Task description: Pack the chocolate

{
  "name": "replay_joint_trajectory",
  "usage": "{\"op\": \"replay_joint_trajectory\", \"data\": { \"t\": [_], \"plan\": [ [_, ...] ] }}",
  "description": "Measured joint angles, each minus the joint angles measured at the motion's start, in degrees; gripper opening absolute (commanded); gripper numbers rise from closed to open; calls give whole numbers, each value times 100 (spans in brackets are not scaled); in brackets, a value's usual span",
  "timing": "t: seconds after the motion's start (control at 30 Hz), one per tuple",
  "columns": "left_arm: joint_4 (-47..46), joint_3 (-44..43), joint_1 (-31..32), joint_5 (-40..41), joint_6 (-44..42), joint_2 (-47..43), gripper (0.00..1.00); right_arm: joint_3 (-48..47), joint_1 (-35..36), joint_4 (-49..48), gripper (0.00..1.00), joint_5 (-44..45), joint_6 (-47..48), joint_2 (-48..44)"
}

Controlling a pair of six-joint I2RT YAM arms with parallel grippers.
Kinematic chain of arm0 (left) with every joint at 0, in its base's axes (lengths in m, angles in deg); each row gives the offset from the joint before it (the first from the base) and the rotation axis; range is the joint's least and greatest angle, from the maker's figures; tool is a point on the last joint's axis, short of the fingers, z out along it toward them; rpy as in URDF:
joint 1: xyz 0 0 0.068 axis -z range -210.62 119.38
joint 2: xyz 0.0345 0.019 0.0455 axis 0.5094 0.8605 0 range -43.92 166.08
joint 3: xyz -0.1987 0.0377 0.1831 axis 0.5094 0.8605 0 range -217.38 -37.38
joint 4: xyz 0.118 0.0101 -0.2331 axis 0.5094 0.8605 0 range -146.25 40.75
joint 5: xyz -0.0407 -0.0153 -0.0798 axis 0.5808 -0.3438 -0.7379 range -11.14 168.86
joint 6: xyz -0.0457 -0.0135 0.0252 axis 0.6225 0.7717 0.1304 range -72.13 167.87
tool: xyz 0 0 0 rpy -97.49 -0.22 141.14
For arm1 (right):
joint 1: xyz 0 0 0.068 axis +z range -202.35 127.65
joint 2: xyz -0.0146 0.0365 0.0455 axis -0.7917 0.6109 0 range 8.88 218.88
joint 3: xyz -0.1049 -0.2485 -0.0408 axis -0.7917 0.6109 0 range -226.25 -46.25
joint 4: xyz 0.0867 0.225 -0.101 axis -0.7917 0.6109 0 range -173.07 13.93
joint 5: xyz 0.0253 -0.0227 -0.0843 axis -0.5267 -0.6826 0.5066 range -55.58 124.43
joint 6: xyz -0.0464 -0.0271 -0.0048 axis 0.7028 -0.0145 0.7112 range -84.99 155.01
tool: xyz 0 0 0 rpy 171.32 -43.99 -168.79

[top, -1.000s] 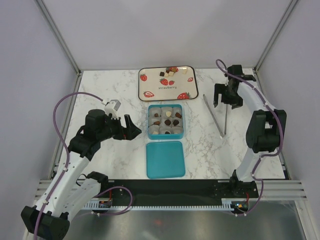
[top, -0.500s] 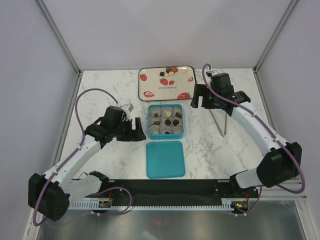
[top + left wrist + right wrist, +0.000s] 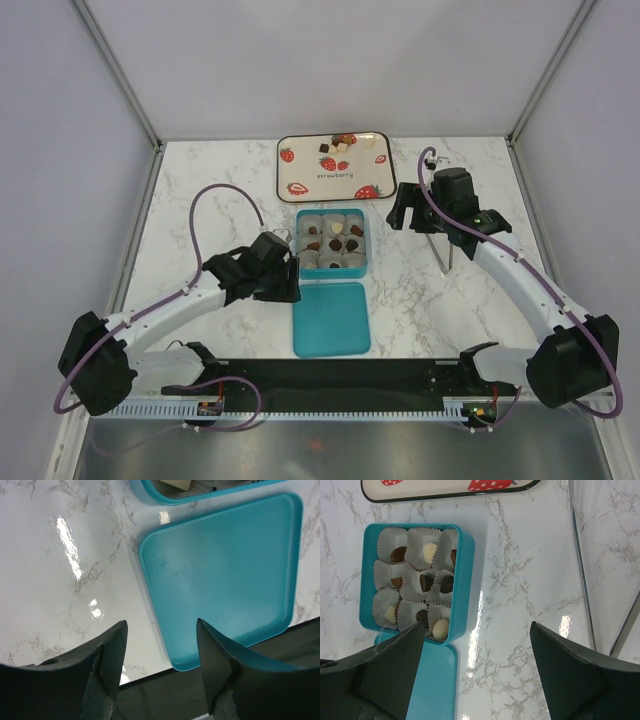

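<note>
Movement on both sides marks this moment. The left gripper (image 3: 161,652) has swung in from the counter's left side and now hangs over the left rim of the lid (image 3: 225,575), which lies flat near the near edge of the counter. Its jaws have narrowed from their widest but are still apart with nothing between them. The right gripper (image 3: 477,667) has shifted a little and is held up between the teal box and the tongs (image 3: 580,570) on the right of the counter, jaws spread wide and empty.

I read this as the filling being over and the closing step starting: the left arm looks lined up to take the lid, and the right is still held up clear of the box.

The chocolate (image 3: 425,582) sits in the box at mid-counter, one small piece in each of the nine liner cups (image 3: 387,542). The pieces are a mix of dark brown, milk brown and white, and none seems to stand above the rim. A few more pieces (image 3: 338,146) lie on the strawberry tray (image 3: 300,170) at the far edge, apparently spares, since no cup looks free.
</note>
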Motion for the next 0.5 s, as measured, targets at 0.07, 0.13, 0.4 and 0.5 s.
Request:
{"op": "replay_joint_trajectory", "data": {
  "t": [0.07,0.13,0.4,0.5],
  "plan": [
    [-79,68,118,116,96,205,61,81,0,-44,94,20,-22,-31],
    [-197,144,212,205,186,358,58,125,0,-90,94,50,-28,-35],
    [-595,343,422,400,459,1001,52,216,0,-166,94,153,-26,-96],
    [-669,343,562,455,514,1233,47,247,0,-188,94,197,-15,-127]
  ]
}}
